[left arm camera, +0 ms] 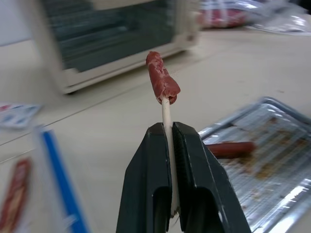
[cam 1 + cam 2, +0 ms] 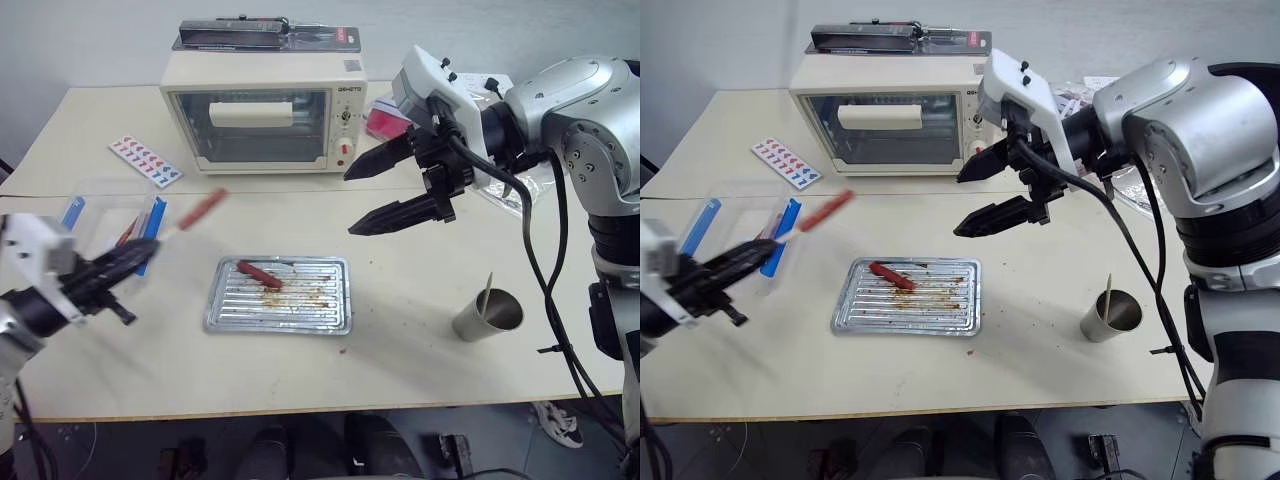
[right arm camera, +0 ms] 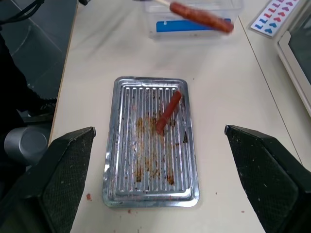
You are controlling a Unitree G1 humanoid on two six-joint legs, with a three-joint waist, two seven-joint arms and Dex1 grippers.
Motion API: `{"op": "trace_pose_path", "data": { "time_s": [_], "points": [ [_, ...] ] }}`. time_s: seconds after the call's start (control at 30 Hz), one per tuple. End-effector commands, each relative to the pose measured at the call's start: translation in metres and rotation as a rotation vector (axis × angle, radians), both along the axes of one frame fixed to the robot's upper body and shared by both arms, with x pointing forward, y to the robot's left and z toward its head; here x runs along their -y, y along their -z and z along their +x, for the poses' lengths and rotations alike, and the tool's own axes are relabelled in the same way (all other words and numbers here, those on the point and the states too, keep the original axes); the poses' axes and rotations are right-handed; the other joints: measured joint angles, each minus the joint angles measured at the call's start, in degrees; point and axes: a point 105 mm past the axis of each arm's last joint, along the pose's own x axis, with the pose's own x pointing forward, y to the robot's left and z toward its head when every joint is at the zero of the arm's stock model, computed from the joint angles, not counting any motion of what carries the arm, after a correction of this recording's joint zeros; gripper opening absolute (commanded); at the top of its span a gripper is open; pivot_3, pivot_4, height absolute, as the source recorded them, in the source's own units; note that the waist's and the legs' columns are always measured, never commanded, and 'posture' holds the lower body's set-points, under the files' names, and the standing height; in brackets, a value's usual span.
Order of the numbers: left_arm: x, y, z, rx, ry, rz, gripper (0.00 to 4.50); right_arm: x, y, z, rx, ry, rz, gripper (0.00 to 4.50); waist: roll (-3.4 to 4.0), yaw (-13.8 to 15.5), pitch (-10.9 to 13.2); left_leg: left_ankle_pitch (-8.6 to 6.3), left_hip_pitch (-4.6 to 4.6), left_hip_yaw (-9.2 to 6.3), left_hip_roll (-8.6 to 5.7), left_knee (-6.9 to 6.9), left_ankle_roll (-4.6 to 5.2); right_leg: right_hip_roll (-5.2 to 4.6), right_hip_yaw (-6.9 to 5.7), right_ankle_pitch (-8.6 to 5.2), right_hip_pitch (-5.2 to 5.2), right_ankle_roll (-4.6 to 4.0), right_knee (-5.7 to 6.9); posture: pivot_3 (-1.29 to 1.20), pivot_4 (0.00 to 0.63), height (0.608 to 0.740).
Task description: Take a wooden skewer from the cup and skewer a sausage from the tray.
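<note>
My left gripper (image 2: 140, 255) hovers over the table's left side, shut on the wooden skewer (image 1: 166, 109). The orange-red sausage (image 2: 203, 210) is impaled on the skewer's far end, up in the air. The silver ribbed tray (image 2: 320, 320) lies mid-table with a darker red sausage (image 2: 259, 274) in it. My right gripper (image 2: 350, 203) hangs above and right of the tray, open with nothing between its fingers. The grey-brown cup (image 2: 490, 315) stands at the right front, with another thin stick (image 2: 487, 290) in it.
A cream toaster oven (image 2: 262, 110) stands at the back with a flat packet (image 2: 265, 36) on top. A clear plastic box (image 2: 105, 210) with blue strips sits behind my left gripper. A printed card (image 2: 146, 161) lies back left, and red packets (image 2: 385, 120) lie back right.
</note>
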Motion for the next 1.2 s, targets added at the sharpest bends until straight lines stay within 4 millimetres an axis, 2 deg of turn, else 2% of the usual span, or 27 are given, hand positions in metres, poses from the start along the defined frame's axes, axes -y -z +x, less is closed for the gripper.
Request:
{"op": "trace_pose_path", "data": {
  "time_s": [0.03,0.1,0.23,0.4,0.53,0.57,0.6,0.77,1.03,1.2],
  "points": [
    [-0.044,-0.004,0.000,0.048,-0.183,-0.010,0.00,-0.003,-0.011,-0.004,0.043,-0.024,0.032,4.46,-0.01,0.09,0.00,0.00,0.00,-0.01,-0.02,0.01,0.00,-0.02,0.00,0.00,0.00,0.00,-0.07,0.00,0.150,0.740],
    [-0.062,0.003,0.001,0.036,-0.236,-0.021,0.00,-0.004,-0.012,-0.006,0.039,-0.030,0.038,4.46,-0.01,0.02,-0.01,0.00,0.00,-0.01,-0.03,0.01,0.00,-0.02,-0.02,0.00,0.00,0.00,-0.07,0.00,0.150,0.740],
    [-0.079,0.014,0.009,0.001,-0.290,0.002,0.00,-0.006,-0.014,-0.008,0.032,-0.034,0.050,4.46,-0.02,-0.08,-0.01,0.00,0.00,-0.01,-0.03,-0.04,0.00,-0.02,-0.04,0.00,-0.01,0.00,-0.04,0.00,0.150,0.740],
    [-0.081,0.023,0.027,-0.028,-0.290,0.033,0.00,-0.006,-0.012,-0.009,0.033,-0.026,0.056,4.46,-0.06,-0.04,-0.04,0.00,0.00,-0.03,-0.05,-0.04,0.00,-0.05,-0.04,0.00,-0.01,0.00,-0.01,0.00,0.150,0.740],
    [-0.082,0.017,0.044,-0.026,-0.290,0.030,0.00,-0.005,-0.011,-0.010,0.024,-0.017,0.061,4.46,-0.09,-0.09,-0.05,0.00,-0.01,-0.04,-0.04,-0.04,0.00,-0.04,-0.06,0.00,-0.01,0.00,0.09,0.00,0.150,0.740],
    [-0.083,0.015,0.045,-0.024,-0.288,0.031,0.58,-0.005,-0.011,-0.010,0.024,-0.015,0.062,4.50,-0.11,-0.11,-0.07,0.00,-0.01,-0.04,-0.04,-0.04,0.00,-0.04,-0.07,0.00,-0.02,0.00,0.12,0.00,0.150,0.740],
    [-0.082,0.014,0.045,-0.020,-0.283,0.034,0.72,-0.004,-0.010,-0.010,0.024,-0.015,0.061,4.50,-0.11,-0.22,-0.07,0.00,-0.01,-0.04,-0.04,-0.05,0.00,-0.04,-0.07,0.00,-0.02,0.00,0.14,0.00,0.150,0.740],
    [-0.091,0.002,0.022,0.001,-0.292,0.026,1.88,-0.002,-0.008,-0.010,0.023,-0.005,0.059,4.50,-0.12,-0.83,-0.07,-0.05,0.00,0.01,-0.06,-0.17,0.03,-0.04,-0.05,0.00,-0.18,0.00,0.12,0.00,0.150,0.740],
    [-0.104,-0.026,-0.053,0.001,-0.269,-0.059,1.88,0.003,-0.013,-0.002,0.046,0.026,0.082,4.50,-0.15,-1.03,-0.08,-0.07,0.00,0.03,-0.05,-0.25,0.03,-0.07,-0.05,0.00,-0.26,0.00,0.07,0.00,0.150,0.740],
    [-0.111,-0.032,-0.076,-0.009,-0.310,-0.076,1.88,0.003,-0.015,0.001,0.049,0.031,0.099,4.50,-0.14,-0.34,-0.08,-0.07,0.08,0.05,-0.06,-0.26,0.03,-0.09,-0.04,0.00,-0.15,0.00,-0.15,0.00,0.150,0.740]
  ]
}}
